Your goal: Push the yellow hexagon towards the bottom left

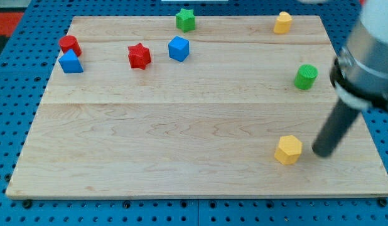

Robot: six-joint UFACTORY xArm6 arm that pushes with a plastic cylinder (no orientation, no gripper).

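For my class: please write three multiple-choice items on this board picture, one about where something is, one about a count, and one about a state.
1. Where is my tip relative to the yellow hexagon?
A. Just to its right in the view
B. Far to its left in the view
C. Above it, at the view's top edge

2. How many green blocks are on the wooden board?
A. One
B. Two
C. Four

3. What is the state of the red star?
A. Stacked on a blue block
B. Pressed by my tip
C. Standing alone, clear of other blocks

Answers: 1 A, the rod's end sits close beside the hexagon on the view's right. 2 B, a green star and a green cylinder show. 3 C, bare wood separates it from the blue block nearby.
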